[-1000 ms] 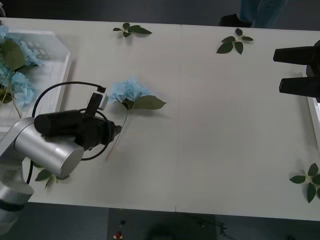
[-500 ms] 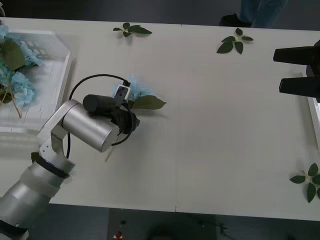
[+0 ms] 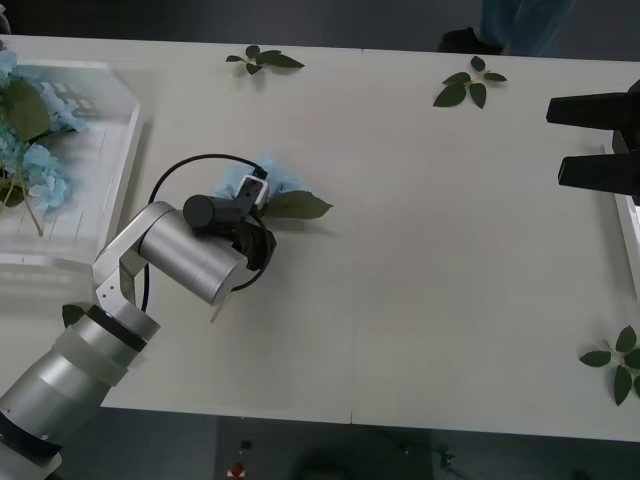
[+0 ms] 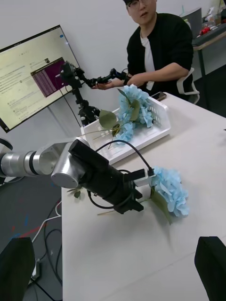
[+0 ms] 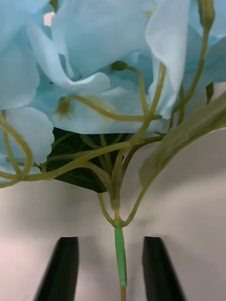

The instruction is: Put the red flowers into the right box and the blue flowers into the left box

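One of the blue flowers (image 3: 272,182) lies on the white table left of centre, its big leaf (image 3: 298,206) pointing right. My left gripper (image 5: 111,241) is down over its stem (image 5: 120,256), closing, one black finger on each side and not touching it. In the front view my left wrist covers the stem. More blue flowers (image 3: 35,165) lie in the left box (image 3: 110,150) at the far left. My right gripper (image 3: 556,143) hangs open near the right edge, beside the right box (image 3: 630,235). The red flowers are out of view.
Loose green leaf sprigs lie at the back (image 3: 265,58), the back right (image 3: 470,85), the front right (image 3: 620,360) and beside my left arm (image 3: 72,315). A person sits behind the left box (image 4: 141,129) with his hands on a small black arm.
My left arm has swung from the table's front left towards the loose blue flower, and its wrist now covers the stem. The right arm has not moved.
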Robot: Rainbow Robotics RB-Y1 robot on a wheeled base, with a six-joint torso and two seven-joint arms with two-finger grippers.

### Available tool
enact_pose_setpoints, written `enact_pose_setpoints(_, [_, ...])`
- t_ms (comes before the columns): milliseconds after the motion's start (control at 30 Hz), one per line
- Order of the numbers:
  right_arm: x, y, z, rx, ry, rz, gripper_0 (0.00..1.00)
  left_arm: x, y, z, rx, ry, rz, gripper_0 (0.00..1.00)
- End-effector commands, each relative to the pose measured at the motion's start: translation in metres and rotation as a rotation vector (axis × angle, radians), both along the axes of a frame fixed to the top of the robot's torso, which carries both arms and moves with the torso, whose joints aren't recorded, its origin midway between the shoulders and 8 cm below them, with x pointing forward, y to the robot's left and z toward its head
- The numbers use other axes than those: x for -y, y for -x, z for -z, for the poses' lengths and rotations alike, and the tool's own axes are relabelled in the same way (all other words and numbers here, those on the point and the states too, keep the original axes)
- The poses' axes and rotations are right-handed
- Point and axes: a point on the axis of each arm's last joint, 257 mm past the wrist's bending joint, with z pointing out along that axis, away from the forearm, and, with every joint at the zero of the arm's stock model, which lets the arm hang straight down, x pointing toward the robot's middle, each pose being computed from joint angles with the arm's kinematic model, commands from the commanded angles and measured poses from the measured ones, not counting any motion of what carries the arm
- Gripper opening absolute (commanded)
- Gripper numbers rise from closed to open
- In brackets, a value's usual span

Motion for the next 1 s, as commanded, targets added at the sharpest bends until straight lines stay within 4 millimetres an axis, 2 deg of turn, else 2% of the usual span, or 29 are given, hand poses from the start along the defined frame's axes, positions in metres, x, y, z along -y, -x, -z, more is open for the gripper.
enact_pose_setpoints(33, [-0.002, 0.002, -0.008, 0.044, 0.009, -0.011, 1.0, -0.001, -0.017, -0.043, 0.097, 0.03, -0.005, 0.0])
enact_pose_setpoints(233, [-0.002, 0.002, -0.008, 0.044, 0.009, -0.011, 1.0, -0.016, -0.002, -0.099, 0.141, 0.138, -0.004, 0.0])
enact_pose_setpoints(400, [-0.002, 0.002, -0.008, 0.044, 0.009, -0.011, 1.0, -0.043, 0.02, -0.16, 0.139, 0.23, -0.032, 0.0])
enact_pose_setpoints(467, [-0.002, 0.002, -0.008, 0.044, 0.009, -0.011, 1.0, -0.056, 0.024, -0.172, 0.139, 0.237, -0.05, 0.0])
enact_pose_setpoints(533, [-0.002, 0.002, -0.008, 0.044, 0.009, -0.011, 1.0, -0.083, 0.028, -0.194, 0.161, 0.244, -0.084, 0.0])
enact_pose_setpoints(567, [-0.002, 0.002, -0.008, 0.044, 0.009, -0.011, 1.0, -0.09, 0.029, -0.2, 0.17, 0.239, -0.085, 0.0])
enact_pose_setpoints(600, [-0.002, 0.002, -0.008, 0.044, 0.009, -0.011, 1.0, -0.109, 0.031, -0.217, 0.203, 0.218, -0.085, 0.0])
enact_pose_setpoints(700, [-0.002, 0.002, -0.008, 0.044, 0.009, -0.011, 1.0, -0.154, 0.033, -0.248, 0.265, 0.188, -0.106, 0.0])
enact_pose_setpoints(733, [-0.002, 0.002, -0.008, 0.044, 0.009, -0.011, 1.0, -0.164, 0.035, -0.252, 0.275, 0.183, -0.113, 0.0])
enact_pose_setpoints(833, [-0.002, 0.002, -0.008, 0.044, 0.009, -0.011, 1.0, -0.213, 0.038, -0.275, 0.332, 0.146, -0.164, 0.0])
enact_pose_setpoints(867, [-0.002, 0.002, -0.008, 0.044, 0.009, -0.011, 1.0, -0.238, 0.04, -0.284, 0.355, 0.129, -0.196, 0.0])
enact_pose_setpoints(933, [-0.002, 0.002, -0.008, 0.044, 0.009, -0.011, 1.0, -0.265, 0.043, -0.292, 0.377, 0.113, -0.232, 0.0])
enact_pose_setpoints(1000, [-0.002, 0.002, -0.008, 0.044, 0.009, -0.011, 1.0, -0.301, 0.048, -0.295, 0.387, 0.096, -0.28, 0.0])
